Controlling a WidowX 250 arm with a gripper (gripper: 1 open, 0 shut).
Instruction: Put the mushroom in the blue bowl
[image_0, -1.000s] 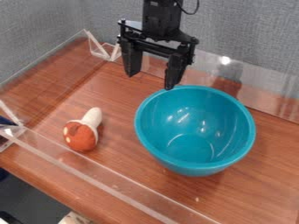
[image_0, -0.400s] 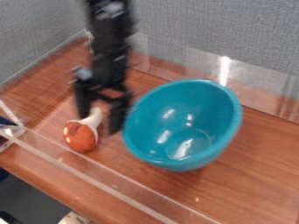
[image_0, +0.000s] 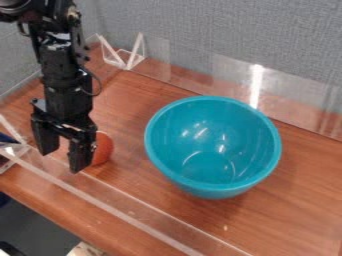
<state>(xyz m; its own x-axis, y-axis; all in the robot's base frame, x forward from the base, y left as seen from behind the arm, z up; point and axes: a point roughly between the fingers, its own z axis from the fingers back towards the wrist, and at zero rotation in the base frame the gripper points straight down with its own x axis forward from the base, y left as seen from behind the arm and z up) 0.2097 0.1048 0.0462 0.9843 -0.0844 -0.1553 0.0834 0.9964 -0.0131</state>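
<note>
Bench (image_0: 160, 110) of reddish-brown wood grain, edged with clear acrylic panels, carries everything here. Large round teal-blue glossy plastic bowl (image_0: 214, 147) sits right of centre, empty, hollow facing up; it looks nudged slightly leftward compared with a second ago. Black robot arm (image_0: 56, 60) has swung from above the bowl's far rim across to the left front of the bench and dropped low. Claw (image_0: 68, 152) points straight down, prongs spread wide, nothing pinched. Small toy mushroom with orange-red cap (image_0: 96, 150) lies on the bench just beside the right prong, mostly hidden behind it; the pale stem cannot be made out. Whether a prong touches it cannot be told.

Judgement: approach is not done, grasp not yet made. Next step calls for shifting the open claw right to bring the mushroom between the prongs, then closing on it, lifting and carrying it right to the bowl, well clear of the rim.
</note>
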